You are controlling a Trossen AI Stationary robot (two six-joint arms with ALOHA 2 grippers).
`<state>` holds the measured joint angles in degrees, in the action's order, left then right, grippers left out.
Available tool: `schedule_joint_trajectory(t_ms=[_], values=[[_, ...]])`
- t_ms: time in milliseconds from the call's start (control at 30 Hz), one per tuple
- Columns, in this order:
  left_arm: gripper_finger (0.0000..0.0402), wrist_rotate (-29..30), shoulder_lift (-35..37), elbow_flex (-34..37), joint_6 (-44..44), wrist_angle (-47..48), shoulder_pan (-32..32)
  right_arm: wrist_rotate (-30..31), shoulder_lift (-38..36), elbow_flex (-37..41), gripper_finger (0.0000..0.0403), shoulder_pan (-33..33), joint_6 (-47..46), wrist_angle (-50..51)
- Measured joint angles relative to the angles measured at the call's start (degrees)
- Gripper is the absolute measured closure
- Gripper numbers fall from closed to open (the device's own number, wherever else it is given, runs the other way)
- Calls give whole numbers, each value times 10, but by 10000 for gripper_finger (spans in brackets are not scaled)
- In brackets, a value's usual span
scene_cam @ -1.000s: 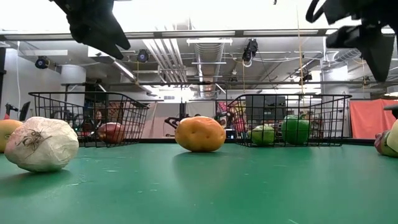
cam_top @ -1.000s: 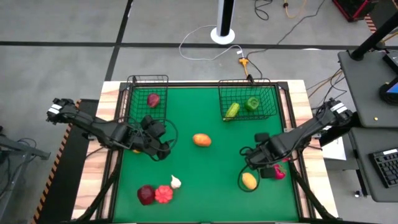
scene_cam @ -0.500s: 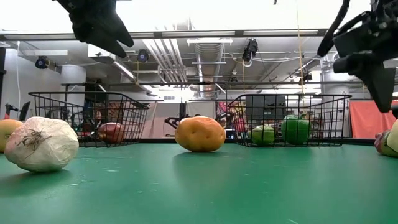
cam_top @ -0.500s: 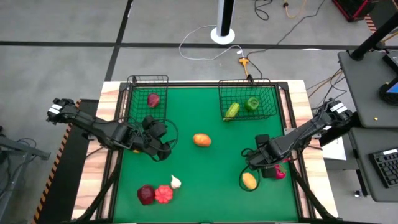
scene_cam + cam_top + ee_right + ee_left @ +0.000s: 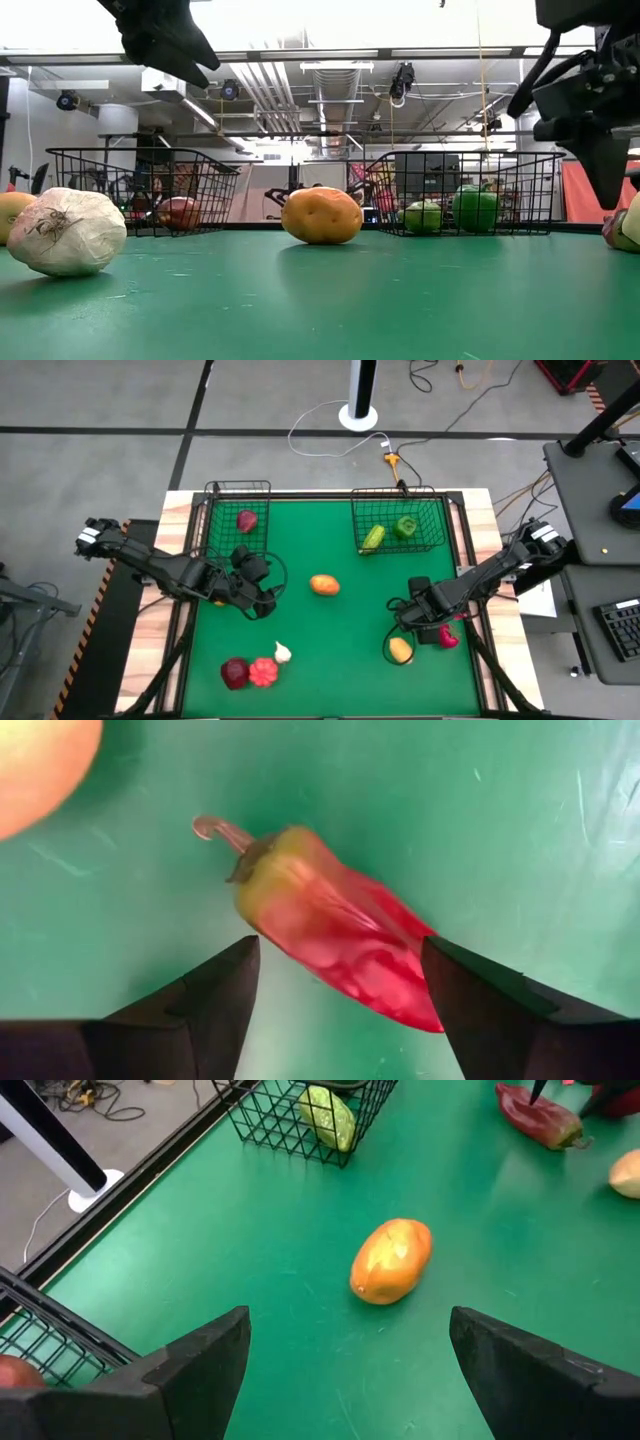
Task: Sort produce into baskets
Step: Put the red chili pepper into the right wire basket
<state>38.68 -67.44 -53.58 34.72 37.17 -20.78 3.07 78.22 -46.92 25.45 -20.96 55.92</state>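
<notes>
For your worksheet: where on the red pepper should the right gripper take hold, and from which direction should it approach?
Grip the red pepper across its thick middle, coming straight down from above. It lies flat on the mat, its curled stem end too thin to pinch. The right gripper hangs open above it, one finger on either side of the body.

green-topped table [image 5: 330,575] with pale wooden side edges. resting on it: two black wire baskets [image 5: 238,512] [image 5: 399,520] at the far edge, an orange piece [image 5: 323,584] mid-table, a yellow-orange piece [image 5: 400,650] beside a red pepper [image 5: 335,930], and a white bulb [image 5: 283,652], red piece [image 5: 263,672] and maroon piece [image 5: 235,673] clustered near the front.
</notes>
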Motion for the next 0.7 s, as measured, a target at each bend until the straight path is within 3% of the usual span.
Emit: schedule_joint_trajectory(t_ms=[333,700], values=[[80,13,0,0,-7,-3,0,4,0,23,150,-28,-18,-50],[80,13,0,0,-14,-11,0,-3,0,23,253,-64,-10,-59]])
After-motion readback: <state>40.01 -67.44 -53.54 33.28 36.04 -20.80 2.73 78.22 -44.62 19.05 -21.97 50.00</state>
